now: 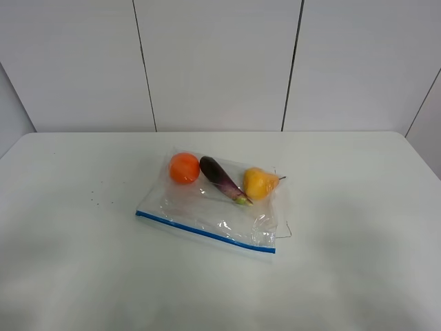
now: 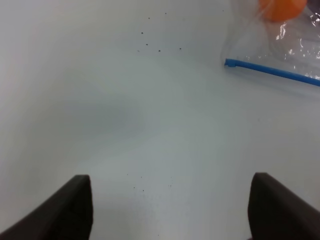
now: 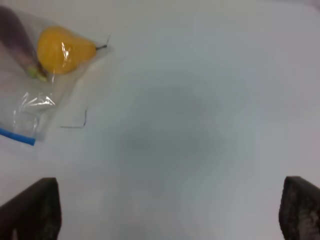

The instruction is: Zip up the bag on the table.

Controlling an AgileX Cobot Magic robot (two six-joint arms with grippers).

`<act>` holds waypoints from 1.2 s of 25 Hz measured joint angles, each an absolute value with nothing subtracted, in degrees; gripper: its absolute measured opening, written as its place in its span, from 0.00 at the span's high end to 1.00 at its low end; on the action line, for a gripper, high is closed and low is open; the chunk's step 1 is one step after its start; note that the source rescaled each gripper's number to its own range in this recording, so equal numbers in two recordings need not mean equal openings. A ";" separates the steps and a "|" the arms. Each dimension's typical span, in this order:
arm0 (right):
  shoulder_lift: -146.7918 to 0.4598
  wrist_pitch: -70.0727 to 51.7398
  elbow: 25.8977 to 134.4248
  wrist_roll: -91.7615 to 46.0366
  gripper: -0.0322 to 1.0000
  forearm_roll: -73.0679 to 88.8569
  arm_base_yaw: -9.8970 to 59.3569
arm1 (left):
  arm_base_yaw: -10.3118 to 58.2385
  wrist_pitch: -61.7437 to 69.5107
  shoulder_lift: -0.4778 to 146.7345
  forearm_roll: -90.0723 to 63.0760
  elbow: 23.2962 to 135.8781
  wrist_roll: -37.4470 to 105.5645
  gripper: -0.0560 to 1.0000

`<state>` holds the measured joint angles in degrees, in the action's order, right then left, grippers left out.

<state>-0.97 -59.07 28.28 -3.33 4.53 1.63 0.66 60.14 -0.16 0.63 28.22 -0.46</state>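
Observation:
The clear crinkly bag (image 1: 213,207) lies flat in the middle of the white table (image 1: 358,207), its blue zipper strip (image 1: 205,232) along the near edge. Inside it sit an orange (image 1: 184,167), a dark eggplant (image 1: 222,178) and a yellow pear (image 1: 260,183). Neither arm shows in the exterior high view. My left gripper (image 2: 170,207) is open over bare table, away from the zipper strip's end (image 2: 230,63). My right gripper (image 3: 170,212) is open too, with the pear (image 3: 62,50) and the strip's other end (image 3: 20,137) off to one side.
Small dark specks (image 1: 96,200) dot the table left of the bag. A thin dark mark (image 1: 286,231) lies by the bag's right corner. Grey wall panels (image 1: 220,62) stand behind the table's far edge.

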 joint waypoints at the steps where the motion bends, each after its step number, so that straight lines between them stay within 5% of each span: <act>1: -0.59 -59.07 28.28 -3.33 0.03 4.53 1.57 | 0.66 60.14 -0.16 0.63 28.22 -0.46 0.01; 30: 0.22 -59.07 28.28 -3.33 0.03 4.70 -1.03 | 0.66 60.14 -0.16 0.63 28.22 -0.46 0.01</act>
